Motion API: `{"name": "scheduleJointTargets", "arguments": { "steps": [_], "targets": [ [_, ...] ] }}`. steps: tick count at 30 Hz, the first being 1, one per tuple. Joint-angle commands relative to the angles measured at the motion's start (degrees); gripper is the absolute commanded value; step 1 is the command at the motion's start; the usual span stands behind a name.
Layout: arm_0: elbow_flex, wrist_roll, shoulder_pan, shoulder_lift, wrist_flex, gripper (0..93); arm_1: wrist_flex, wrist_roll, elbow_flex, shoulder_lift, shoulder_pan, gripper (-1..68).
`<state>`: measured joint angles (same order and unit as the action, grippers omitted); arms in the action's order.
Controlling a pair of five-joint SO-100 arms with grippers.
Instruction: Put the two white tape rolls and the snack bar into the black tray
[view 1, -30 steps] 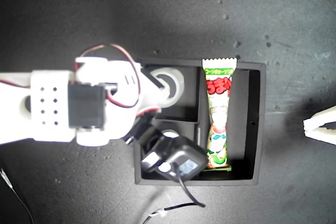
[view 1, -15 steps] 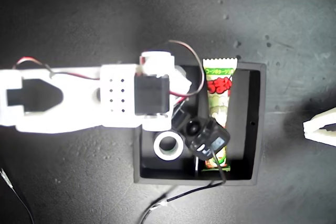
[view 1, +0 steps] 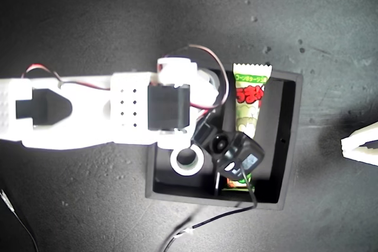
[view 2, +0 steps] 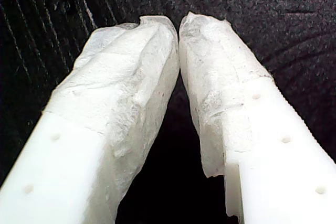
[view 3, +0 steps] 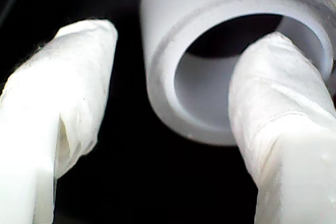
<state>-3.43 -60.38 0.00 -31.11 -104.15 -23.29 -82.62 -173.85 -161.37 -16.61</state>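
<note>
**benchrat:** What's crowding the tray on your rig right now?

**tapejockey:** Mostly your own arm. In the exterior view it comes in from the exterior view's left and lies flat across the black tray point(view 1: 290, 140). It covers the upper small compartment. The black wrist camera point(view 1: 233, 151) hangs over the lower half of the snack bar point(view 1: 253, 92). A red and black wire loop point(view 1: 201, 51) arches above the servo. A black cable point(view 1: 207, 222) trails off the tray's near edge onto the counter point(view 1: 118, 16).

**benchrat:** Can you read the packet?

**tapejockey:** There's red Japanese lettering on white and a green band near the crimped top. The small print is too blurry to read. The bar lies lengthwise in the long compartment, top end poking over the rim.

**benchrat:** And the claws?

**tapejockey:** Your second claw point(view 3: 184, 35) is released. One of its fingers point(view 3: 273, 93) is poked into the hole of a white tape roll point(view 3: 173, 77), and the other stands clear outside the ring. Your first claw point(view 2: 178, 24) is pinched together on nothing, tips touching. It's parked over bare counter at the exterior view's right edge point(view 1: 345, 143), well apart from the tray.

**benchrat:** Where are the rolls?

**tapejockey:** One tape roll point(view 1: 188, 159) sits flat in the lower small compartment. That's not the one at your second claw.
</note>
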Motion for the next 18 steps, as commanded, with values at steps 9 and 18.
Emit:
{"name": "scheduleJointTargets", "arguments": {
  "steps": [9, 18],
  "targets": [
    [-51.8, -8.2, -7.9, -59.2, 0.5, 3.4, 0.1, -3.7, -5.1, -0.9, 0.3, -0.5],
    [-108.0, -10.5, -6.1, -94.2, 28.9, 0.0, -18.4, -6.9, -5.1, -0.9, 2.3, -0.5]
  ]
}}
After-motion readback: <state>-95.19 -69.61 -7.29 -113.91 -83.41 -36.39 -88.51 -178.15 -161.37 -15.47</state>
